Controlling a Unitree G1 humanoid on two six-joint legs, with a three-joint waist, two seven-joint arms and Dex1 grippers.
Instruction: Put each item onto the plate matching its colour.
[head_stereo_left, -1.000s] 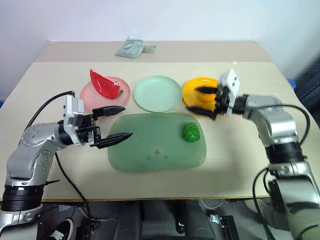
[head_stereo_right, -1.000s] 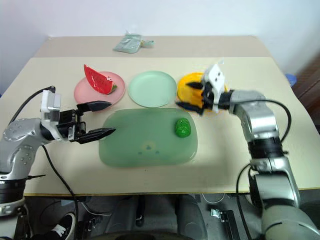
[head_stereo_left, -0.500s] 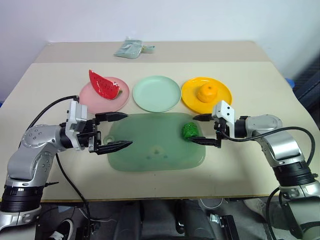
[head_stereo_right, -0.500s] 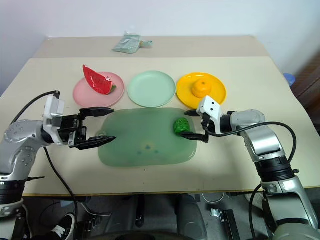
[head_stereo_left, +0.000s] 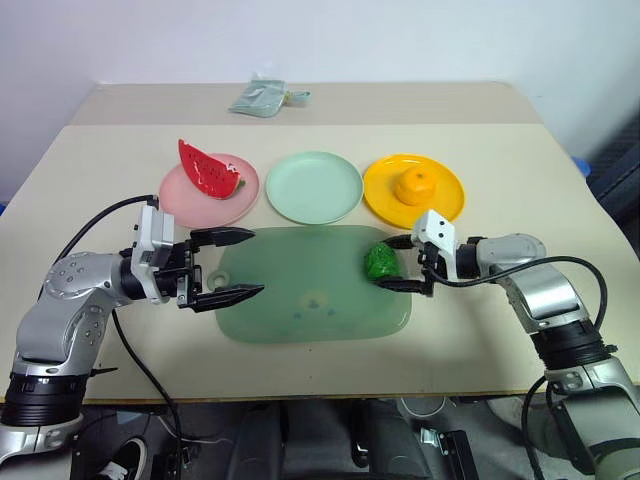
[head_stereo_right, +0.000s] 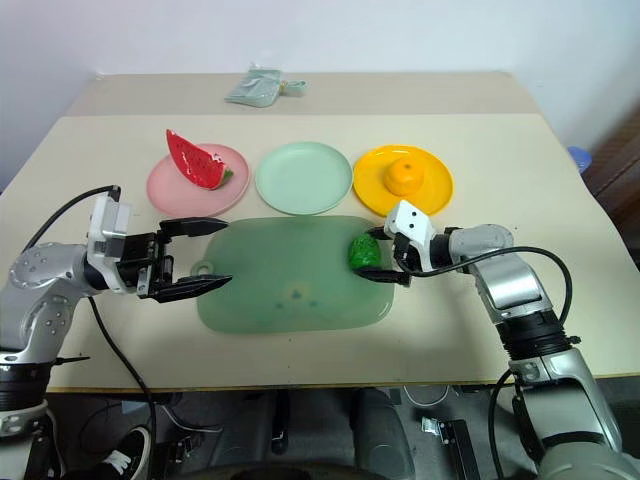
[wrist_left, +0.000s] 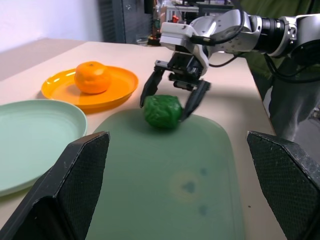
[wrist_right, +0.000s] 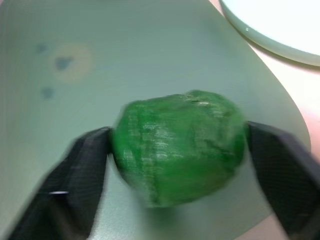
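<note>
While our right gripper (head_stereo_left: 398, 262) closes around the green lump (head_stereo_left: 380, 262) on the board (head_stereo_left: 300, 300) just short of the green plate (head_stereo_left: 315, 186), a shallow bite on that bumpy surface could slip during lifting; our left gripper (head_stereo_left: 232, 264) stands spread.

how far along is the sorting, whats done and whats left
Done: the watermelon slice lies on the pink plate and the orange on the yellow-orange plate. Under way: the right gripper is closing around the dark-green lump, which sits on the translucent board. Left: carrying it to the mint plate.
</note>
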